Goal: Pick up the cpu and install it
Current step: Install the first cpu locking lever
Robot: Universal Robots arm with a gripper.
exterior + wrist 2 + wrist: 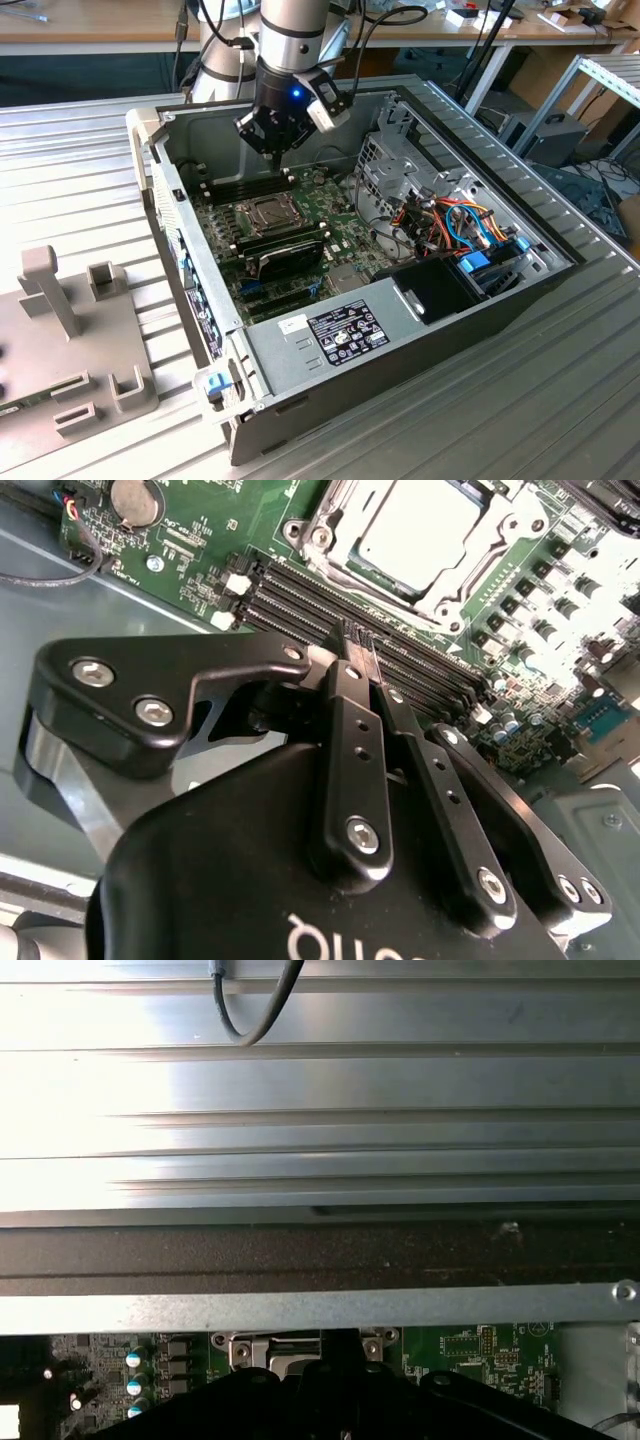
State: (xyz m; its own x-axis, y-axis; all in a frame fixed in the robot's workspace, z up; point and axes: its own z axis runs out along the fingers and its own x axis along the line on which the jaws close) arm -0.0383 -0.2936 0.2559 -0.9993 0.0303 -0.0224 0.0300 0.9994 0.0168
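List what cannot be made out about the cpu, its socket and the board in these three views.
- cpu: in the second wrist view the picture's edge cuts off its far side.
- Socket: too small in the exterior view to tell whether its frame is latched.
- Motherboard: in the first wrist view the case wall hides most of it.
- Memory slots: partly covered by the hand.

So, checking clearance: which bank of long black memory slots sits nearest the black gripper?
The bank behind the metal-framed socket in the exterior view; the gripper hangs right above it.

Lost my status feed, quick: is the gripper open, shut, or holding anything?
Gripper: shut, holding nothing visible; the cpu sits in the socket.
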